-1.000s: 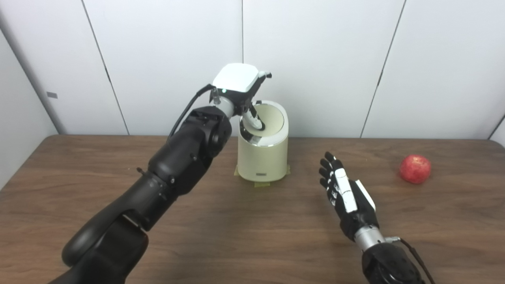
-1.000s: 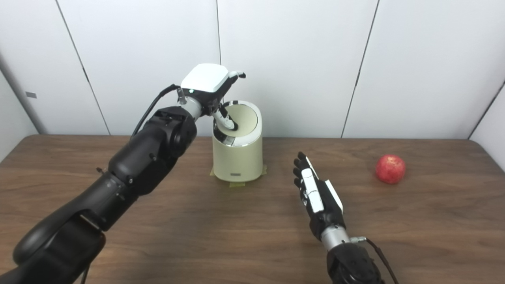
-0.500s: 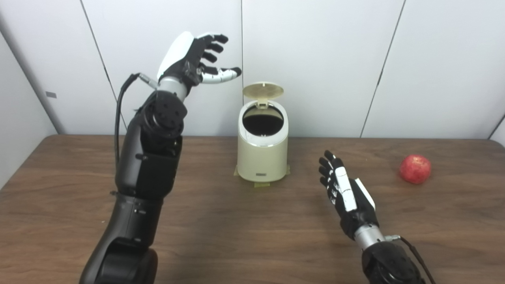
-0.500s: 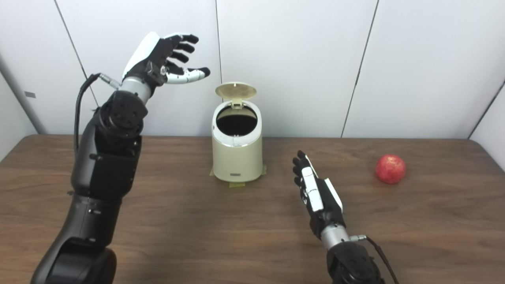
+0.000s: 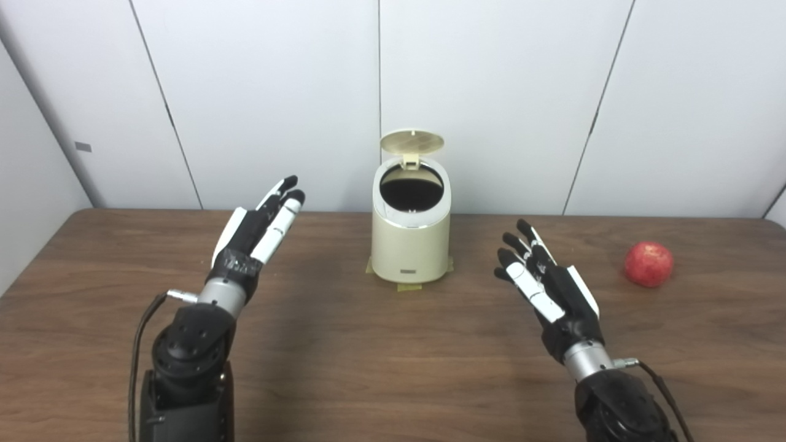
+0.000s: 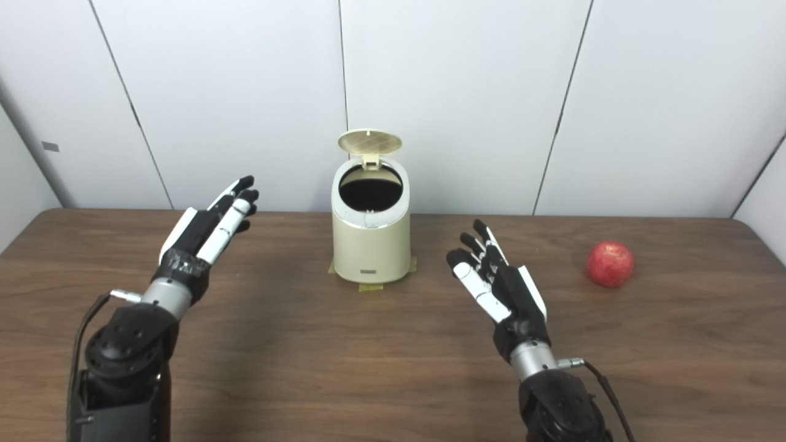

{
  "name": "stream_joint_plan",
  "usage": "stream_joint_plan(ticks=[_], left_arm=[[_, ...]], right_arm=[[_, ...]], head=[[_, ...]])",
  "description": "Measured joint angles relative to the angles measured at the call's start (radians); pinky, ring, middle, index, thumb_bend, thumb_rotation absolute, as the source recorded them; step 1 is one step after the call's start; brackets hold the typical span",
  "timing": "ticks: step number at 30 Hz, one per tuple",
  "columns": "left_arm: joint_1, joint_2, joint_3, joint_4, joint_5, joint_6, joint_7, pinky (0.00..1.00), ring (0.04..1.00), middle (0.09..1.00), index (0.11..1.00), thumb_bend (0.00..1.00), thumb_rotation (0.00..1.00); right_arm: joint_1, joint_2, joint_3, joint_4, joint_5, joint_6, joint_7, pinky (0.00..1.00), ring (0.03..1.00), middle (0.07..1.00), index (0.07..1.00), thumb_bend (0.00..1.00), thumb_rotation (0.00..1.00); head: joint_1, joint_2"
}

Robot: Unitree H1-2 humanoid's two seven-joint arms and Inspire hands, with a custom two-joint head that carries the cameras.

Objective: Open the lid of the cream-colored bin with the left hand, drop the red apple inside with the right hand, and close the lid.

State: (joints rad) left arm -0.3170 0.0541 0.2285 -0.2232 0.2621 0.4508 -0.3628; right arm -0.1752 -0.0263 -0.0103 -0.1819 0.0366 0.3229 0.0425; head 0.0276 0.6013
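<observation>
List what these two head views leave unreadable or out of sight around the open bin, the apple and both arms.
- Bin interior: black in both views; shadow hides the bottom and any contents.
- Small label low on the bin's front: too small to read.
- Apple: its far side and contact with the table face away.
- Left robot hand: seen edge-on, palm hidden.
- Right robot hand: its arm is cut by the bottom edge.

We see the cream-colored bin (image 5: pixel 410 245) standing upright at the far middle of the table, a rounded cylinder with small tape tabs under its base. Its round lid (image 5: pixel 411 142) is tipped up on the rear hinge, baring a dark opening. The red apple (image 5: pixel 648 264) rests well to its right.
</observation>
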Motion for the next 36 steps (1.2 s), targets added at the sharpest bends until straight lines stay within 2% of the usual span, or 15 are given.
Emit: stream_joint_plan(ticks=[3,4,9,11,13,15,18,21,24,26,29,32,36], left_arm=[[0.051,-0.009,0.004,0.000,-0.076,-0.039,0.050,0.95,0.969,0.989,1.000,0.51,0.93],[0.068,-0.013,0.004,0.000,-0.096,-0.058,0.063,0.95,0.979,0.996,1.000,0.49,0.97],[0.139,-0.035,-0.003,0.007,-0.186,-0.101,0.126,0.98,0.991,1.000,1.000,0.47,0.98],[0.161,-0.038,-0.006,0.018,-0.215,-0.121,0.139,0.99,0.997,1.000,1.000,0.47,0.97],[0.177,-0.036,-0.015,0.029,-0.235,-0.137,0.156,0.98,0.994,1.000,1.000,0.44,0.99],[0.183,-0.027,-0.025,0.043,-0.244,-0.157,0.164,0.99,0.995,1.000,1.000,0.42,1.00],[0.185,-0.004,-0.030,0.043,-0.277,-0.164,0.169,1.00,0.999,1.000,1.000,0.40,1.00],[0.185,0.029,-0.029,0.042,-0.297,-0.165,0.173,1.00,1.000,1.000,1.000,0.38,1.00],[0.185,0.070,-0.030,0.042,-0.319,-0.163,0.171,1.00,1.000,1.000,1.000,0.34,1.00],[0.185,0.095,-0.030,0.042,-0.327,-0.158,0.170,1.00,1.000,1.000,1.000,0.34,1.00],[0.185,0.118,-0.037,0.043,-0.347,-0.154,0.167,1.00,1.000,1.000,1.000,0.39,0.98],[0.186,0.122,-0.046,0.043,-0.364,-0.153,0.164,1.00,1.000,1.000,1.000,0.38,0.99],[0.188,0.127,-0.055,0.043,-0.369,-0.153,0.167,0.99,0.990,0.997,1.000,0.40,0.95]], right_arm=[[0.002,0.013,-0.018,-0.001,0.002,-0.019,-0.020,0.71,0.829,0.875,0.898,0.63,0.24],[0.003,0.015,-0.018,-0.001,-0.006,-0.027,-0.030,0.72,0.822,0.858,0.875,0.65,0.24],[0.009,0.010,-0.005,0.000,-0.090,-0.093,-0.069,0.76,0.804,0.832,0.841,0.67,0.18],[0.012,0.007,-0.005,0.000,-0.110,-0.117,-0.080,0.75,0.797,0.834,0.836,0.67,0.18],[0.016,-0.002,-0.007,0.000,-0.123,-0.132,-0.081,0.73,0.806,0.857,0.848,0.69,0.17],[0.017,-0.026,-0.014,0.000,-0.138,-0.132,-0.081,0.73,0.816,0.871,0.859,0.71,0.16],[0.017,-0.085,-0.030,0.000,-0.168,-0.132,-0.080,0.81,0.852,0.890,0.882,0.78,0.19],[0.016,-0.161,-0.047,0.000,-0.210,-0.131,-0.079,0.79,0.852,0.892,0.899,0.82,0.17],[0.013,-0.223,-0.048,-0.010,-0.272,-0.124,-0.079,0.76,0.847,0.884,0.893,0.84,0.15],[0.012,-0.235,-0.052,-0.046,-0.297,-0.096,-0.079,0.74,0.832,0.877,0.874,0.84,0.14],[-0.002,-0.250,-0.049,-0.072,-0.370,-0.060,-0.079,0.71,0.805,0.865,0.851,0.83,0.13],[-0.011,-0.281,-0.059,-0.061,-0.407,-0.052,-0.080,0.71,0.805,0.853,0.848,0.83,0.07],[-0.029,-0.314,-0.069,-0.051,-0.467,-0.025,-0.081,0.72,0.810,0.842,0.837,0.85,0.06]], head=[[-0.003,0.002],[-0.005,0.003],[-0.034,0.009],[-0.051,0.012],[-0.107,0.008],[-0.162,0.005],[-0.205,0.002],[-0.305,-0.008],[-0.356,-0.014],[-0.388,-0.020],[-0.426,-0.024],[-0.469,-0.032],[-0.505,-0.043]])
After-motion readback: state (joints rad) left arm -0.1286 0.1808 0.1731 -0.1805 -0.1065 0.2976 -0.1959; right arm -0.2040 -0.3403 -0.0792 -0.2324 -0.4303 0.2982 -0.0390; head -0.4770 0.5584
